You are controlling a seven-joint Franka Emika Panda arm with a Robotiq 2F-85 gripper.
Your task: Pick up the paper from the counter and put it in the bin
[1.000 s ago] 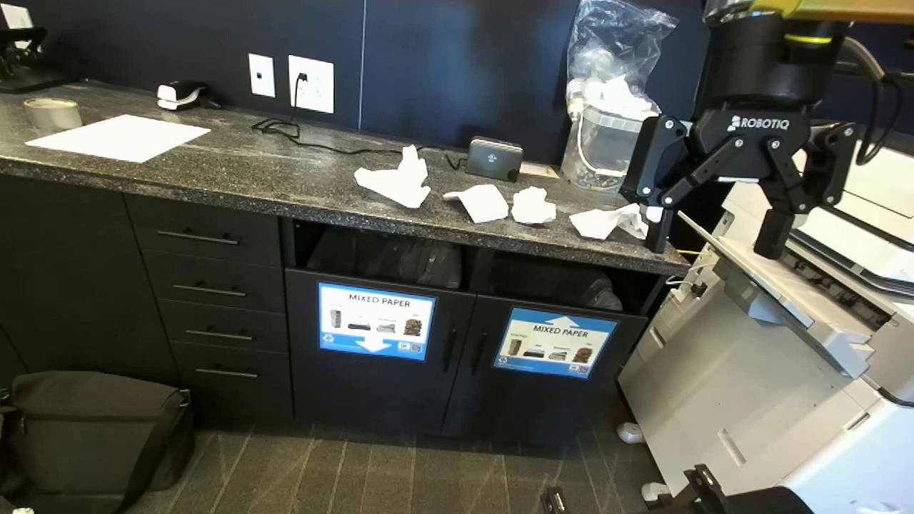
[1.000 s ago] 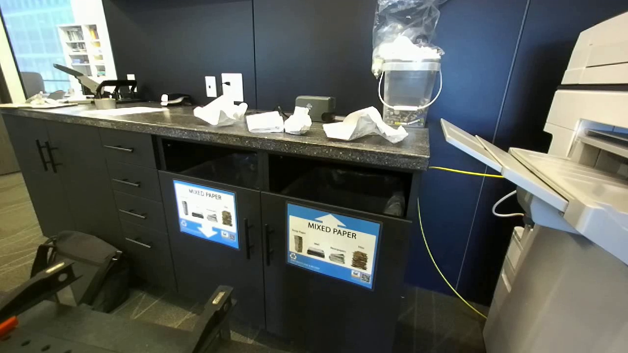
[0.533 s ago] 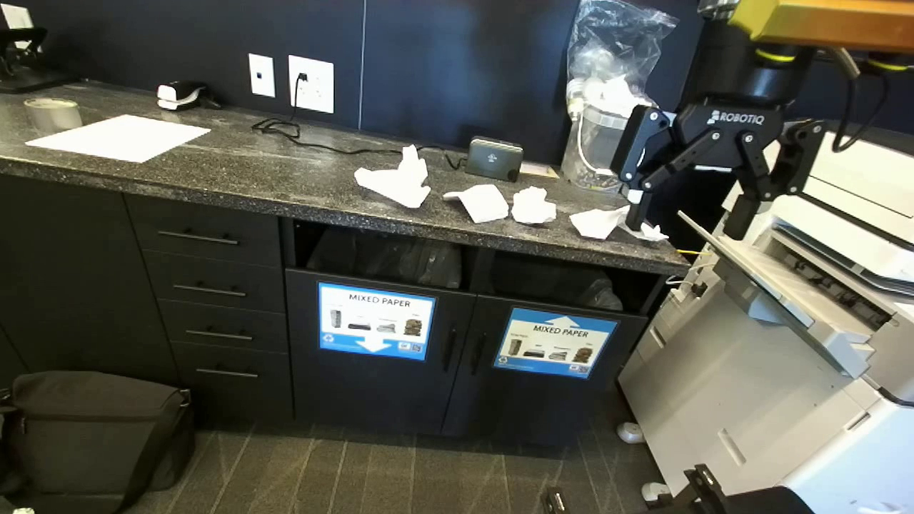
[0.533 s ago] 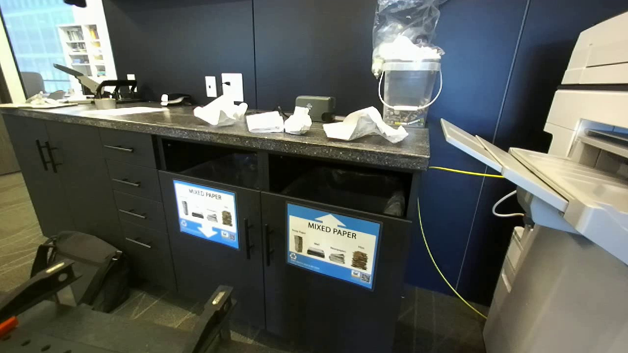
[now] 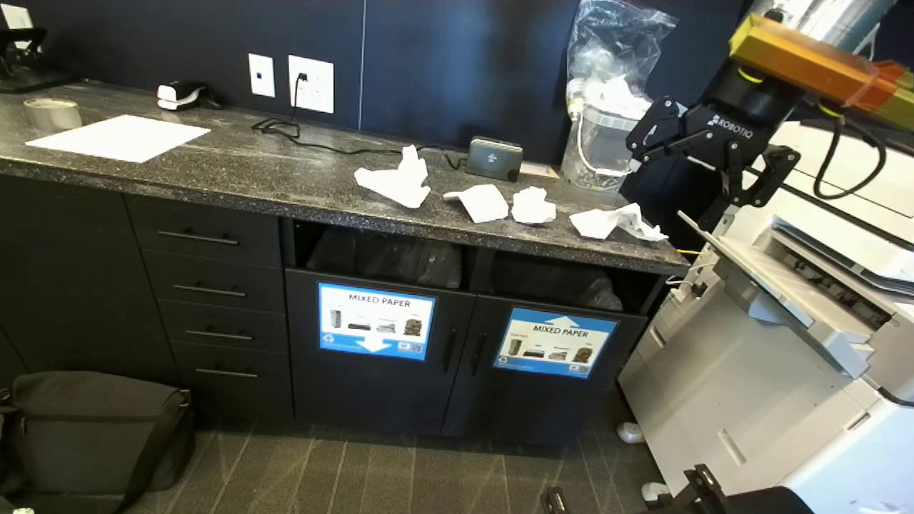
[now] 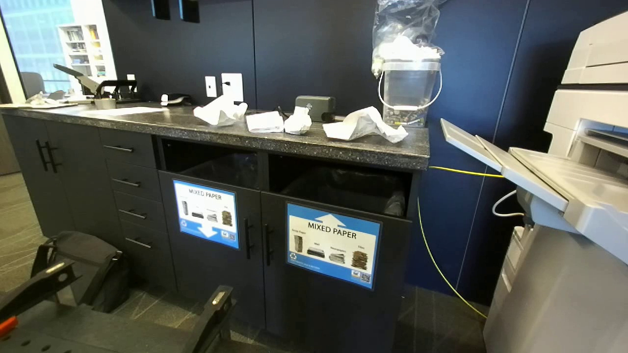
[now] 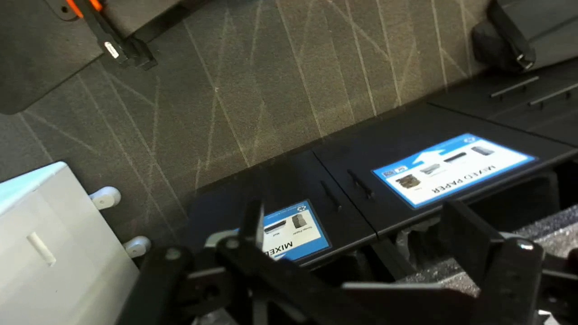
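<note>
Several crumpled white papers lie on the dark speckled counter (image 5: 235, 168): one at the left (image 5: 395, 178), a folded one (image 5: 485, 203), a small ball (image 5: 533, 207) and a spread one near the right end (image 5: 607, 222). The spread one also shows in an exterior view (image 6: 360, 125). My gripper (image 5: 668, 203) is open and empty, tilted, above and right of the spread paper. Its fingertips show at the top edge in an exterior view (image 6: 175, 13). In the wrist view the fingers stand wide apart (image 7: 352, 212). Dark bins (image 6: 343, 186) sit behind the openings under the counter.
A clear bucket (image 5: 596, 153) with a plastic bag stands behind the spread paper. A grey box (image 5: 494, 158) and cable are at the wall. A printer (image 5: 757, 357) with a protruding tray (image 5: 750, 260) stands right of the counter. A flat white sheet (image 5: 118, 138) lies far left.
My gripper moved left, then tilted, uncovering the spread paper. Its fingertips have come into the top of an exterior view. The papers have not moved.
</note>
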